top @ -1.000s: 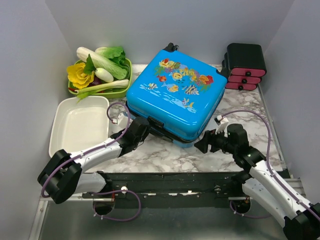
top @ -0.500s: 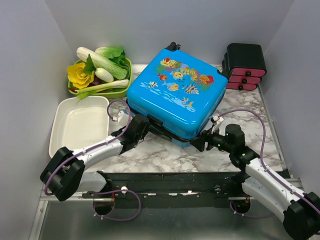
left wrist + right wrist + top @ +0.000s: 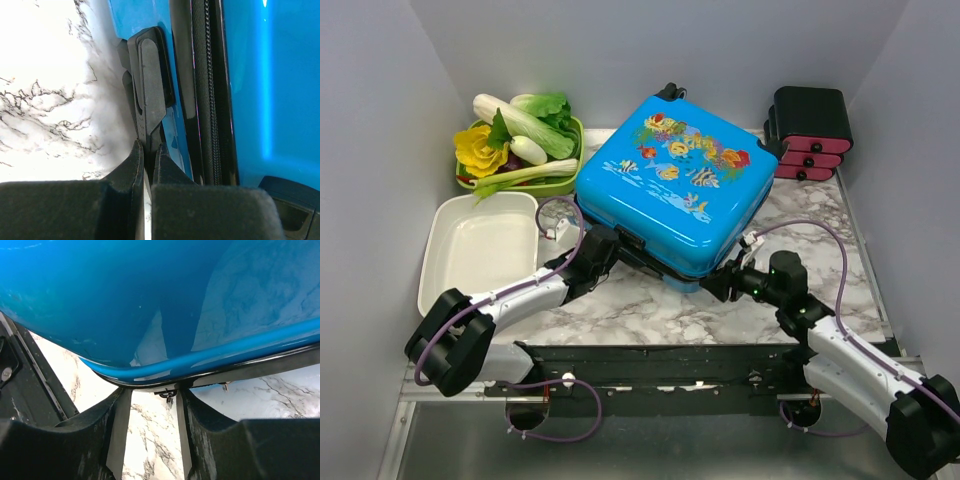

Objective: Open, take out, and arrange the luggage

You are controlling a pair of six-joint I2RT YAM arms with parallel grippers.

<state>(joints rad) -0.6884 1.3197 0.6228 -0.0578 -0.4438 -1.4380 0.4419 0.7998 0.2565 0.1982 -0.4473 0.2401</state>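
Note:
The luggage (image 3: 670, 190) is a bright-blue suitcase with fish prints, lying closed and flat in the middle of the marble table. My left gripper (image 3: 608, 243) is at its near left side. In the left wrist view the gripper (image 3: 148, 150) is shut on the end of the black side handle (image 3: 150, 80), beside the zipper line. My right gripper (image 3: 712, 285) is at the suitcase's near corner. In the right wrist view the gripper (image 3: 152, 395) is open under the blue shell (image 3: 125, 300), with a small zipper pull (image 3: 169, 396) hanging between the fingers.
A white tray (image 3: 470, 270) stands at the left. A green basket (image 3: 555, 185) of vegetables is at the back left. A black box with pink drawers (image 3: 810, 130) is at the back right. Grey walls close in on both sides.
My right gripper has moved left up to the suitcase's near corner. The left gripper has edged closer to the suitcase's side. The suitcase has shifted slightly.

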